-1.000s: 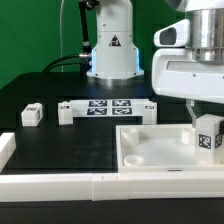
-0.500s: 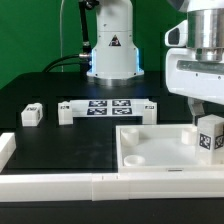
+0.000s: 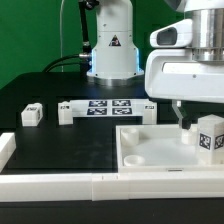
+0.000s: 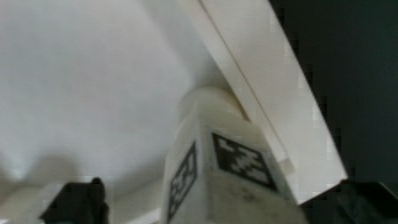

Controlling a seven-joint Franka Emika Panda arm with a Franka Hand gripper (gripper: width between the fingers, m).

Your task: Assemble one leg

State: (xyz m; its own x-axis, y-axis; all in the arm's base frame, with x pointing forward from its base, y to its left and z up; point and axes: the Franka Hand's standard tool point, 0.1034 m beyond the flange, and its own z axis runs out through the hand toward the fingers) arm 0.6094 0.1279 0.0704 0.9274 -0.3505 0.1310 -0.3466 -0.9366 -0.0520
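Note:
A leg (image 3: pixel 210 137), a small white block with a black-and-white tag, stands upright in the near corner of the large white tray-like part (image 3: pixel 150 146), at the exterior view's right. My gripper (image 3: pixel 193 118) hangs just over it, one dark finger (image 3: pixel 181 118) showing beside the leg. In the wrist view the leg (image 4: pixel 231 160) stands between my two dark fingertips (image 4: pixel 73 203), with a gap on each side. My gripper (image 4: pixel 217 205) is open and holds nothing.
The marker board (image 3: pixel 107 107) lies mid-table with a white block at each end (image 3: pixel 66 111) (image 3: pixel 150 109). Another leg (image 3: pixel 31 114) lies at the exterior view's left. A white rail (image 3: pixel 60 182) runs along the front. The robot base (image 3: pixel 112 45) is behind.
My gripper has opened wider since half a second ago. The leg has stayed in the tray corner.

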